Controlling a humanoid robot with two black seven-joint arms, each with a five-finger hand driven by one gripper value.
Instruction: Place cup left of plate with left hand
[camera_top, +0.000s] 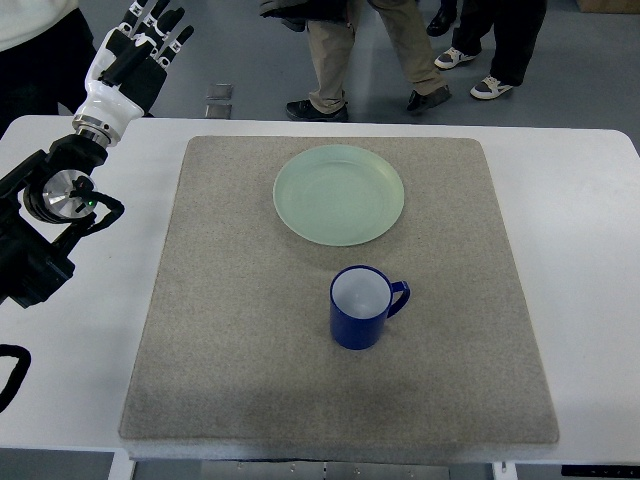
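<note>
Fingers (150, 35) of the left hand (135, 55) seemingly spread, empty, well apart from the cup (362, 308) near the plate (339, 194).

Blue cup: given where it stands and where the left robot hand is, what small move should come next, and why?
Probably bring the left robot hand down and rightward toward the blue cup. The hand is raised past the table's far left corner, fingers spread, holding nothing. The cup stands upright on the grey mat, nearer the robot than the green plate, handle pointing right, so nothing is grasped yet.
</note>
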